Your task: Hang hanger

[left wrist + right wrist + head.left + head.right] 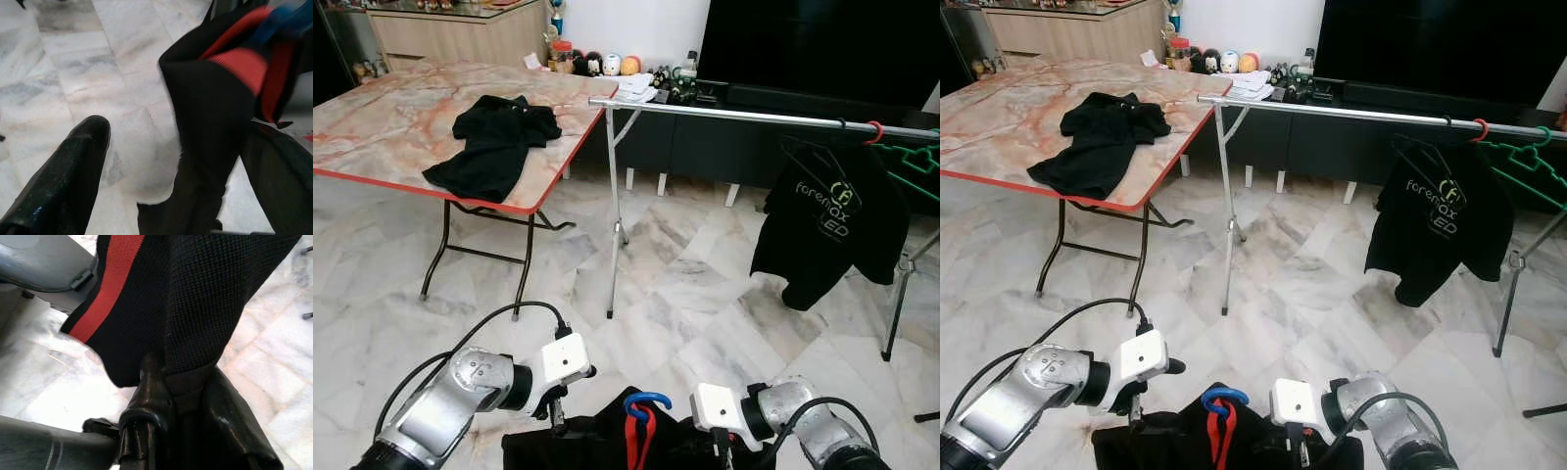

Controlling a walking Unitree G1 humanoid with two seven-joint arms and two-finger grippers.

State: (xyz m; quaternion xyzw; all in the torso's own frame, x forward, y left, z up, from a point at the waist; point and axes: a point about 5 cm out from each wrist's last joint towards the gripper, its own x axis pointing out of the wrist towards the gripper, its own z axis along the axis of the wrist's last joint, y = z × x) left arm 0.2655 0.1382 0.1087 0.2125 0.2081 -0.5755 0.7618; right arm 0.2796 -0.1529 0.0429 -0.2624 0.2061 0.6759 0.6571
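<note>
Low between both arms hangs a black knit shirt (607, 446) with red trim on a blue-hooked hanger (647, 400). The right gripper (188, 396) pinches its fabric; the left gripper (146, 161) stands spread around a fold. Beyond, over marble floor (685, 294), a steel rail (734, 115) carries a black shirt printed "foremax" (832, 220); another lies on the marble-patterned table (391, 127).

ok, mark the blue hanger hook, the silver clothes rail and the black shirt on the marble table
blue hanger hook (647, 400), left eye view, top of the curve.
silver clothes rail (734, 115), left eye view, bare middle of the bar.
black shirt on the marble table (494, 142), left eye view, chest.
</note>
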